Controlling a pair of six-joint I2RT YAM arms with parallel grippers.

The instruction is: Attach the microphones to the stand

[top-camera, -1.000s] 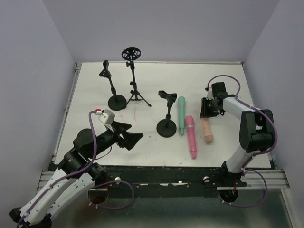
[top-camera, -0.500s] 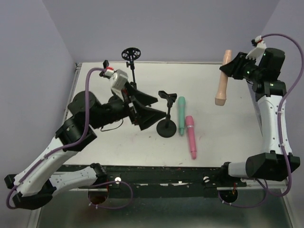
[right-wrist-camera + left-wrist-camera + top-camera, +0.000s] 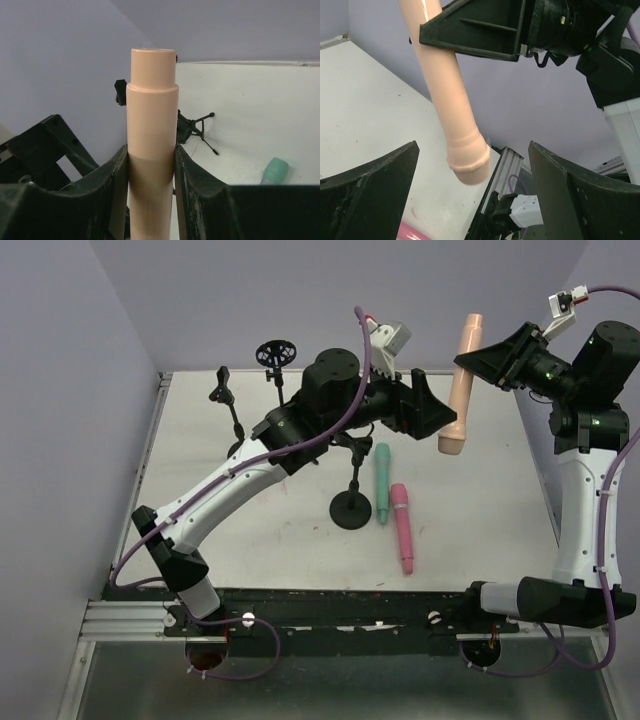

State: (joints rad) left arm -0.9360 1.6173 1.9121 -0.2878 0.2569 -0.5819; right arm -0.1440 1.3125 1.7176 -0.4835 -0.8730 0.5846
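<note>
Right hand (image 3: pixel 485 360) clamps peach microphone (image 3: pixel 458 390); left hand (image 3: pixel 430 408) gapes wide just beside it. Risk: a misjudged left-hand closing knocks it loose.

Plain peach-beige microphone (image 3: pixel 458 390), no markings. Teal-green microphone (image 3: pixel 382 483) and pink microphone (image 3: pixel 402 527), each one solid colour, against the matte white bench (image 3: pixel 480 530). Solid black: the near stand (image 3: pixel 351 508), the tripod stand (image 3: pixel 277 352), the far-left stand (image 3: pixel 222 390), the left end effector (image 3: pixel 432 410) and the right end effector (image 3: pixel 478 360). Arm links are white with black joints; cables (image 3: pixel 350 410) are purple. Walls are pale lavender.
</note>
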